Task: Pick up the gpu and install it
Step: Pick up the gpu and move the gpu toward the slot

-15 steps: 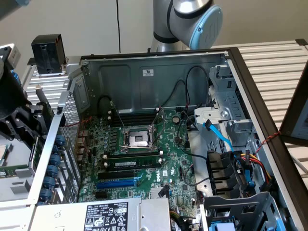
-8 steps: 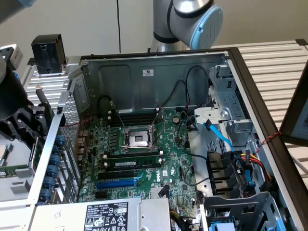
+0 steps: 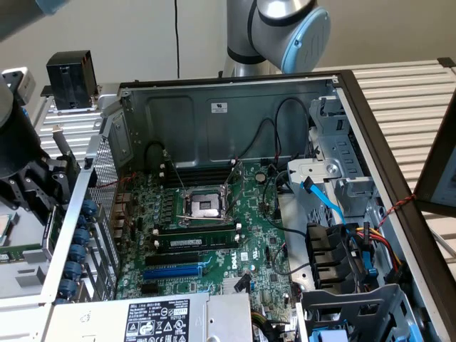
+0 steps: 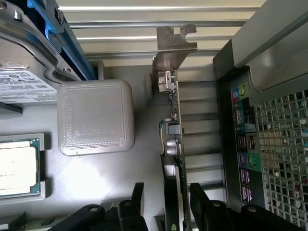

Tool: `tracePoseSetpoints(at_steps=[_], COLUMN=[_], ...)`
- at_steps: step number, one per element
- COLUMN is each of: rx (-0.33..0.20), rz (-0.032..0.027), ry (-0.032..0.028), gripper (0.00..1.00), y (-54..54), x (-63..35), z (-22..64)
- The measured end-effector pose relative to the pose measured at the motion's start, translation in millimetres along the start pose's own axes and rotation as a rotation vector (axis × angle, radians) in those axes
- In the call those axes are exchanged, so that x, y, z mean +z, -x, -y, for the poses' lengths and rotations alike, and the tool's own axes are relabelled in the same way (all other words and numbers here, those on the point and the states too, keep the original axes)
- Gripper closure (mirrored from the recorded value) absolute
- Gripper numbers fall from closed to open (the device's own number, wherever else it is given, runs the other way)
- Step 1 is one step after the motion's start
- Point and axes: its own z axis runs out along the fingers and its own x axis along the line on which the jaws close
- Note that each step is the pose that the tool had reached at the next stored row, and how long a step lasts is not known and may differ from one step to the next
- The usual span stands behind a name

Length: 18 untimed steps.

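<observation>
Risk: the gpu (image 4: 174, 144) stands on its thin edge, so an off-centre close by the gripper (image 4: 167, 192) could tip it or pinch the board instead of the shroud; the metal bracket (image 4: 174, 45) could catch on the case edge if the card is lifted askew.
Room: a pale wall (image 3: 142, 35) is seen behind the rig, with the arm (image 3: 285, 28) based beyond the case.
Surface: a light slatted table (image 3: 406, 92) is used – slats give uneven footing for a card on edge.
Case: an open computer case (image 3: 185, 114) is laid on its side, its inside facing up.
Motherboard: the green motherboard (image 3: 263, 249) is exposed; the blue slot (image 3: 174, 271) is bare, so nothing is judged installed yet.
Rear panel: the port panel (image 4: 243, 144) is seen just beside the gpu.
Grey block: a pale printed block (image 4: 96, 115) is set near the card, apart from it.
Gpu place: outside the case, upright on edge, between the fingers (image 4: 137, 202).
Jaws: spread wide, one each side of the card – nothing is gripped.
</observation>
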Motion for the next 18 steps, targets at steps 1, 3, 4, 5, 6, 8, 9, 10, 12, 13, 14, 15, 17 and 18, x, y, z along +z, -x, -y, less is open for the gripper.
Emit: tracePoseSetpoints(at_steps=[1, 3, 4, 5, 6, 8, 9, 10, 12, 13, 14, 15, 17, 18], rx=[-0.006, -0.019, -0.026, -0.031, -0.034, -0.037, -0.039, -0.041, -0.044, -0.046, -0.048, -0.049, -0.05, -0.05], rz=[-0.0008, -0.0027, -0.0036, -0.0042, -0.0043, -0.0051, -0.0055, -0.0058, -0.0064, -0.0065, -0.0066, -0.0068, -0.007, -0.0069], ry=[0.0001, 0.0014, 0.0022, 0.0027, 0.003, 0.0031, 0.0032, 0.0033, 0.0036, 0.004, 0.0042, 0.0043, 0.0043, 0.0044], gripper=[0.49, 0.49, 0.49, 0.49, 0.49, 0.49, 0.49, 0.49, 0.49, 0.49, 0.49, 0.49, 0.51, 0.59], y=[0.0, 0.6, 0.9, 1.5, 1.7, 1.9, 2.1, 2.2, 2.3, 2.3, 2.3, 2.4, 2.9, 3.2], x=[0.0, 0.0, 0.1, 0.1, 0.3, 0.3, 0.3, 0.2, 0.0, 0.1, 0.1, 0.1, 0.1, 0.1], z=[0.0, -0.1, -0.1, -0.1, -0.1, 0.0, 0.1, 0.2, 1.0, 1.1, 1.3, 1.5, 2.4, 2.7])
